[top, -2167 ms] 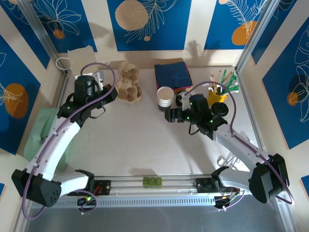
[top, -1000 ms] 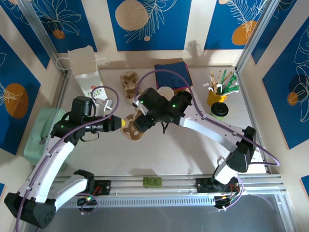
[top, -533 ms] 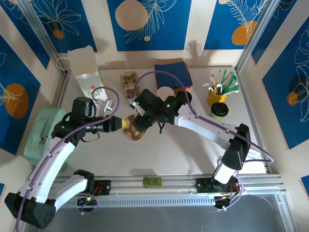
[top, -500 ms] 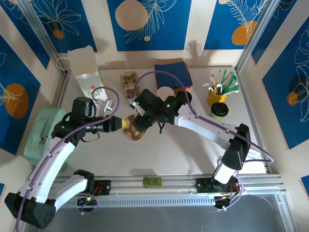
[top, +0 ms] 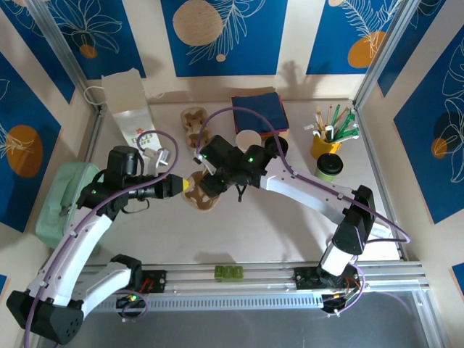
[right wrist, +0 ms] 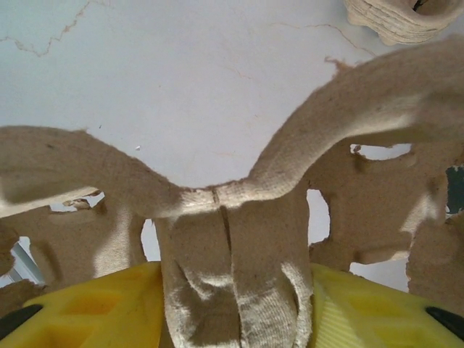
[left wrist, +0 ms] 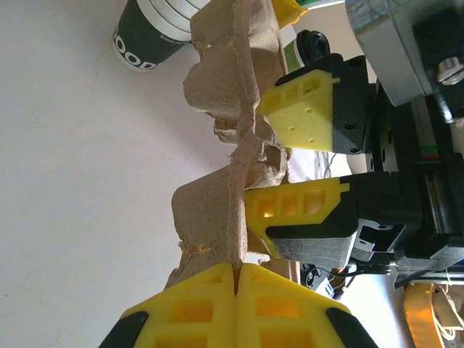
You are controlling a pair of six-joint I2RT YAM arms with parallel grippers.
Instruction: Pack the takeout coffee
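A brown moulded-pulp cup carrier (top: 206, 200) is held above the table between the two arms. My left gripper (top: 185, 184) is shut on the carrier's left edge. In the left wrist view its yellow fingertips (left wrist: 237, 270) pinch the thin rim of the carrier (left wrist: 217, 210). My right gripper (top: 204, 184) comes at the carrier from the right. Its yellow fingers (left wrist: 301, 109) straddle the middle. In the right wrist view my right gripper (right wrist: 235, 290) presses on both sides of the carrier's central post (right wrist: 341, 130). The takeout coffee stands on the right.
A stack of white cups with dark bases (top: 248, 139) (left wrist: 148, 32) stands behind the right wrist. More carriers (top: 192, 119) (right wrist: 406, 18), a paper bag (top: 129, 109) and navy napkins (top: 259, 110) line the back. A yellow pot of sticks (top: 328, 141) and black lids (top: 330, 167) sit on the right.
My right gripper has shifted slightly left over the carrier and its jaws have narrowed onto the central post. My left gripper has kept its hold but moved toward the front.
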